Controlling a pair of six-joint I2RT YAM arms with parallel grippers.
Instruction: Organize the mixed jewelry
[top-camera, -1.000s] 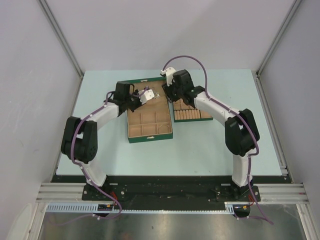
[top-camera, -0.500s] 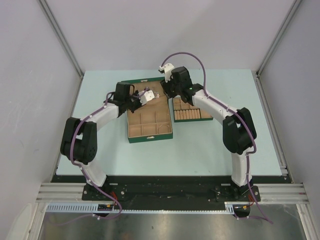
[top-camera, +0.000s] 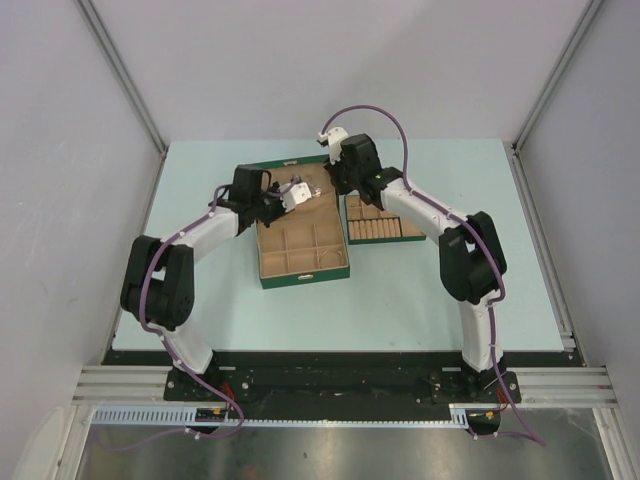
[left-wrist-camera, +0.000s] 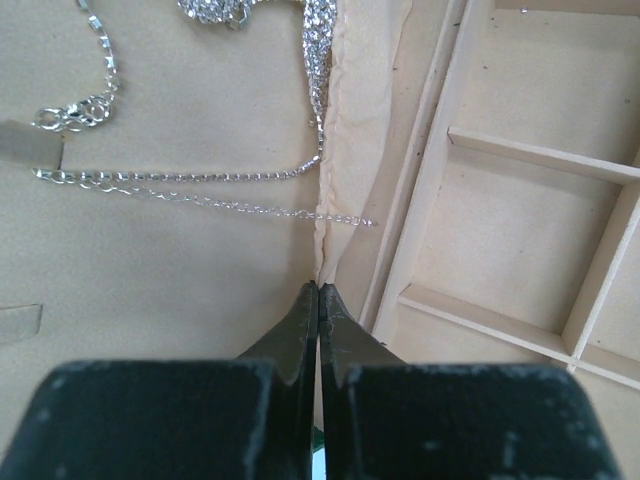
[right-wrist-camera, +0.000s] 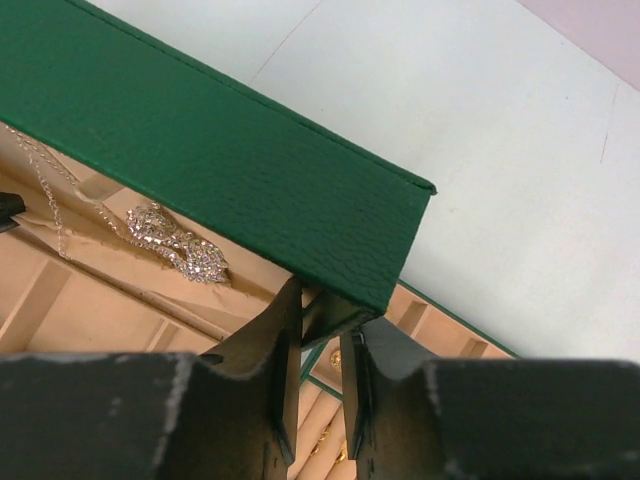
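From above, the green box with tan compartments (top-camera: 305, 282) lies open on the pale mint table (top-camera: 200, 300). The small tan divided tray (top-camera: 385, 228) sits just beside it on my right. Any small pieces are too tiny to tell here, so I cannot count what is sorted.

In my left wrist view, the thin silver chain necklace (left-wrist-camera: 190, 178) lies loose on the tan padded section. Its sparkly pendant cluster (left-wrist-camera: 215, 10) is at the top edge, and the compartments alongside look bare. My left gripper (left-wrist-camera: 318, 298) is pressed together with a fold of tan lining (left-wrist-camera: 345, 150) pinched between its tips.

In my right wrist view, my right gripper (right-wrist-camera: 328, 308) stands narrow with the corner of the green grained lid (right-wrist-camera: 200, 150) between its fingers, apparently pinched. The lid overhangs the pendant. I judge the sorting barely begun, with the lid and the lining fold in the way.
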